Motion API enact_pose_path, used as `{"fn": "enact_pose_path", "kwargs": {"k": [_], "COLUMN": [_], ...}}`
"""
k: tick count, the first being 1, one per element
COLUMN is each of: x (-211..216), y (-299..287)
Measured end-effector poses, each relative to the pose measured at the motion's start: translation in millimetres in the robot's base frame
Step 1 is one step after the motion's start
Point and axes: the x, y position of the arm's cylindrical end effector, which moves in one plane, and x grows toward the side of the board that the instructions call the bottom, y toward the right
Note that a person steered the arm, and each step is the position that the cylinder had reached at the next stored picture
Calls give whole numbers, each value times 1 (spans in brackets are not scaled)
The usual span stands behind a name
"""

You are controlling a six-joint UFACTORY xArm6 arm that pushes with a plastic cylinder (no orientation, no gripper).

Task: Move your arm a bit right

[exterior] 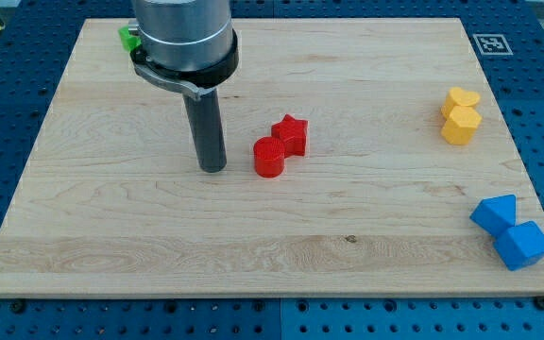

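Note:
My tip (213, 169) rests on the wooden board (159, 227), left of centre. The dark rod rises from it to the grey arm body at the view's top. A red cylinder (269, 157) stands a short gap to the right of my tip, not touching it. A red star block (291, 135) touches the cylinder on its upper right.
A green block (127, 38) peeks out behind the arm at the top left. A yellow heart block (461, 97) and a yellow hexagon block (461, 125) sit together at the right. Two blue blocks (495, 213) (523, 246) lie at the bottom right edge.

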Motion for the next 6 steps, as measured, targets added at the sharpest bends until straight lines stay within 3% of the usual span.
{"fn": "enact_pose_path", "kwargs": {"k": [6], "x": [0], "y": [33]}}
